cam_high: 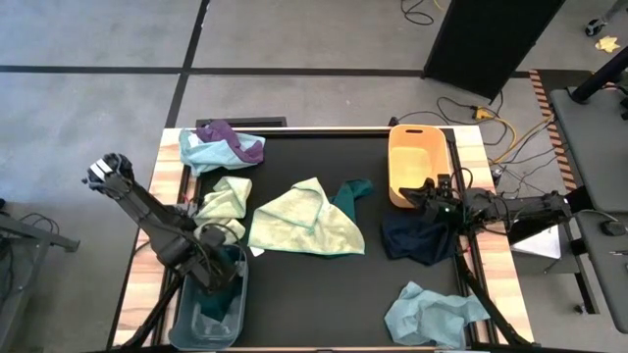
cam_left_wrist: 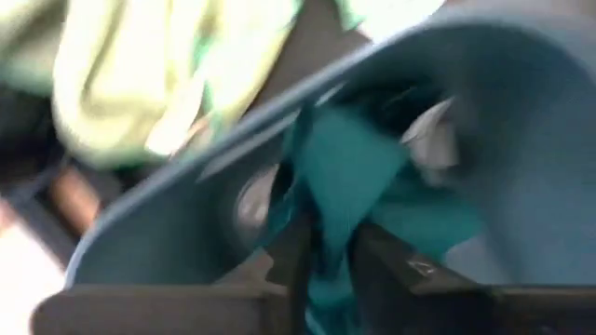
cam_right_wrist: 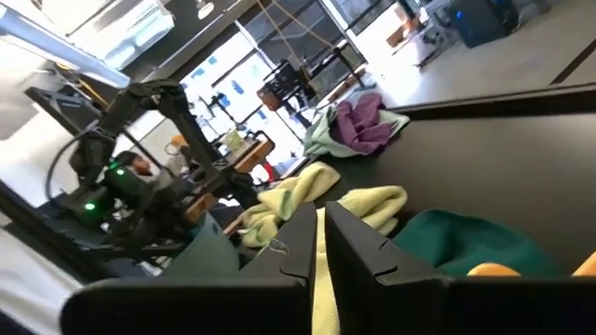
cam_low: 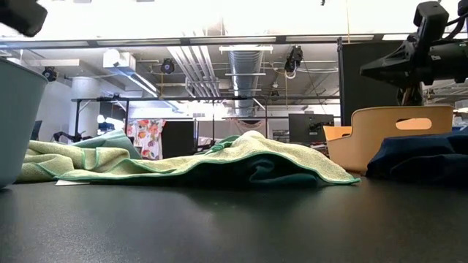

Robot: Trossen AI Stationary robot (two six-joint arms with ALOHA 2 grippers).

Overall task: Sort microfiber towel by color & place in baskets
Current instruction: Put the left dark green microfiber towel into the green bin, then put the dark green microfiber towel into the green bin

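My left gripper is shut on a teal towel inside the grey-blue basket at the table's near left. My right gripper is shut and empty. It hangs above the table between the orange basket and a navy towel that lies crumpled on the table. A yellow-green towel lies spread at the table's middle, over part of another teal towel. A pale yellow-green towel lies bunched to its left. My left gripper pinches a bunched fold of the teal towel between its two fingers. The fingers slant down into the grey-blue basket. The rest of the towel lies loose in the basket beyond the fingertips.
A light blue towel with a purple one lies at the far left. Another light blue towel lies at the near right. The dark table shows bare along the near middle. Wooden borders run along both sides.
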